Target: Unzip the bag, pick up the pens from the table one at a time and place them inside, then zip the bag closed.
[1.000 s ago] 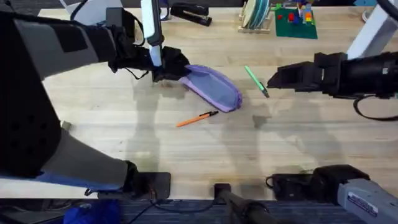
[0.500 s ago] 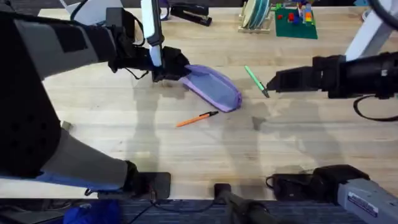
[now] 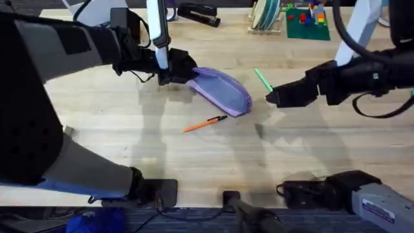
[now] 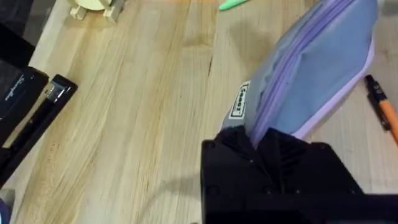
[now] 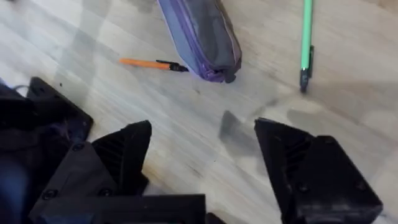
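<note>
The lavender bag (image 3: 223,90) lies slanted at mid-table, zipper shut along its top (image 4: 311,68). My left gripper (image 3: 176,70) is shut on the bag's left end, which is pinched between the black fingers (image 4: 261,140). The orange pen (image 3: 206,123) lies just in front of the bag (image 5: 202,31) and also shows as orange pen (image 5: 149,63). The green pen (image 3: 262,79) lies to the bag's right. My right gripper (image 3: 273,98) hovers open at that pen's near, dark-tipped end, with the green pen (image 5: 306,37) ahead of its spread fingers (image 5: 134,149).
A black stapler (image 3: 199,13), a rack of plates (image 3: 265,14) and a green brick baseplate (image 3: 307,19) line the far edge. The stapler (image 4: 31,118) lies off to one side of the left gripper. Dark equipment (image 3: 323,188) sits at the front edge.
My right gripper has moved left and slightly toward the front, now over the green pen's dark tip. The left gripper, bag and orange pen have stayed put.
</note>
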Controlling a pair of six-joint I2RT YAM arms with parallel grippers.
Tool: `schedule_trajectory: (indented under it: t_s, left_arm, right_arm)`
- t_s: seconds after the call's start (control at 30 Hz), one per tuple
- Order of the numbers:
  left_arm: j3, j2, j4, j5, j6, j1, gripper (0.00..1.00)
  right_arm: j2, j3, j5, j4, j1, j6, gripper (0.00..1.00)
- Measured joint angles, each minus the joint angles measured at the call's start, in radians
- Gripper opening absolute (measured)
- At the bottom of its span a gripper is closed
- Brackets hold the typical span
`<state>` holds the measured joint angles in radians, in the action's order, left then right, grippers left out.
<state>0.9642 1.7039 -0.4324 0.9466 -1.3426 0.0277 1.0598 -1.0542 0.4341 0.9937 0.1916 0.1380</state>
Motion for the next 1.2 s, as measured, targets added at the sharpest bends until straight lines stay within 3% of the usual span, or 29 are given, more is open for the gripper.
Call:
schedule_trajectory:
  t_s: [0.2, 0.4, 0.63, 1.2]
  left_arm:
    - [0.000, 0.000, 0.001, 0.000, 0.000, 0.000, 0.041]
    - [0.000, 0.000, 0.001, 0.000, 0.000, 0.000, 0.041]
    - [0.000, 0.000, 0.002, 0.000, 0.000, 0.000, 0.041]
    - [0.000, 0.000, 0.002, 0.000, 0.000, 0.000, 0.041]
  right_arm:
    - [0.020, 0.000, 0.000, -0.012, 0.000, 0.035, 0.996]
    - [0.125, 0.000, 0.000, -0.024, 0.003, 0.046, 0.996]
    - [0.191, 0.006, -0.026, -0.072, 0.053, 0.052, 0.995]
    - [0.199, 0.271, -0.075, -0.419, 0.111, 0.053, 0.995]
